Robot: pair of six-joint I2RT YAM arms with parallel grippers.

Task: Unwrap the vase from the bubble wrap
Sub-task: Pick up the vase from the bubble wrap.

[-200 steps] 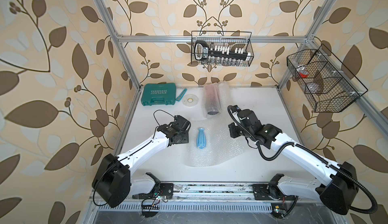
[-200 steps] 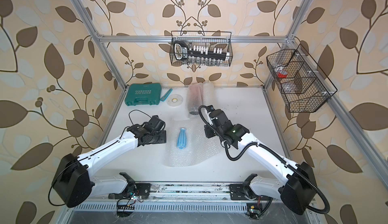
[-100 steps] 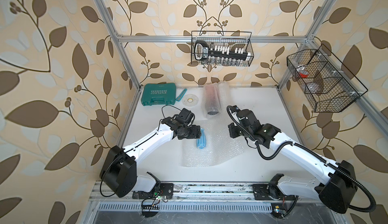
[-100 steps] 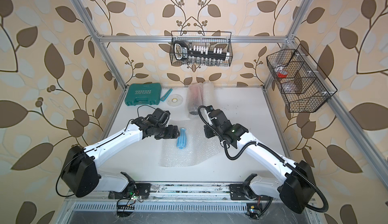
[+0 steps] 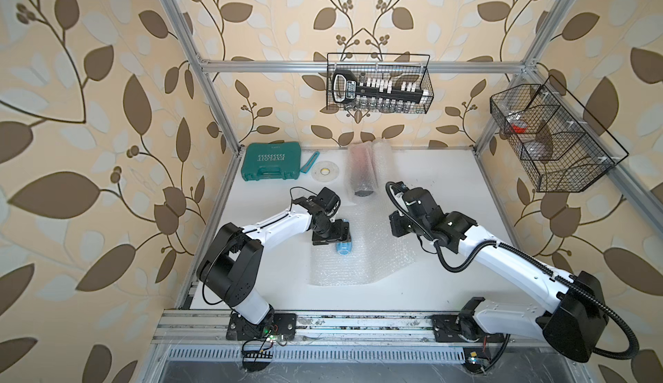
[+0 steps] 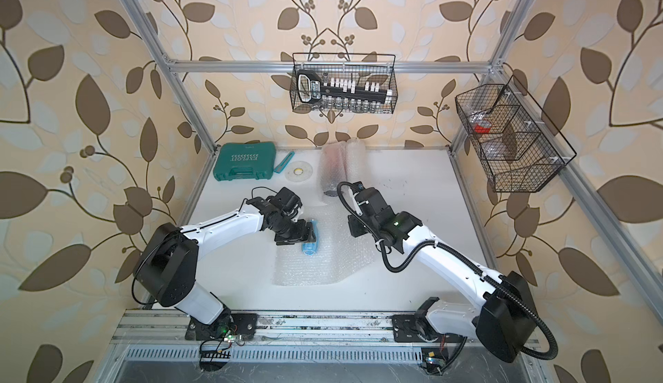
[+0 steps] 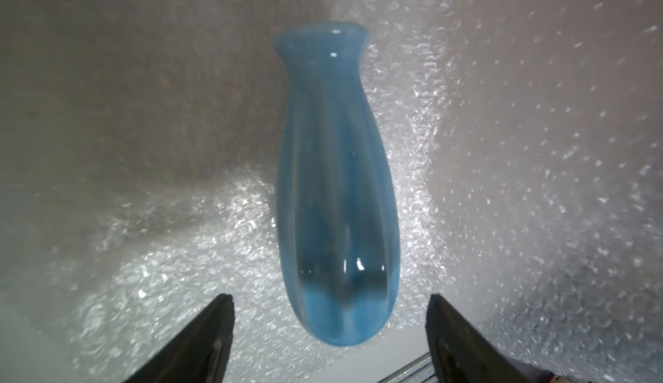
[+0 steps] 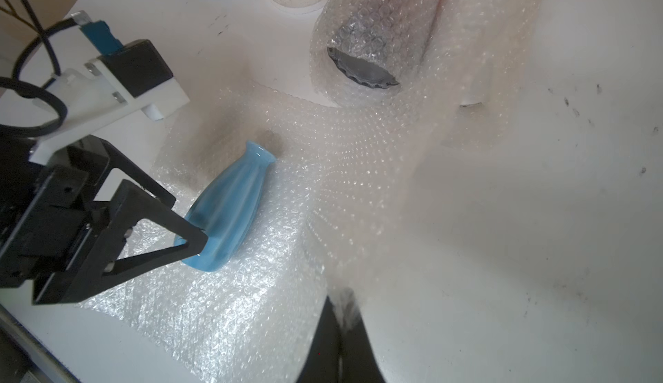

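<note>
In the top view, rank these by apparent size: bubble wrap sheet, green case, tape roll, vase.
1. bubble wrap sheet
2. green case
3. tape roll
Unranked: vase, mostly hidden, only its base end shows.

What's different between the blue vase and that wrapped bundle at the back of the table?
The blue vase is bare, on an opened bubble wrap sheet; the wrapped bundle is rolled in wrap, something dark inside. The vase is slim and narrow-necked; the bundle is a fatter tube. The left gripper, open, straddles the vase's base; no gripper is at the bundle. Both lie on their sides on the table.
</note>
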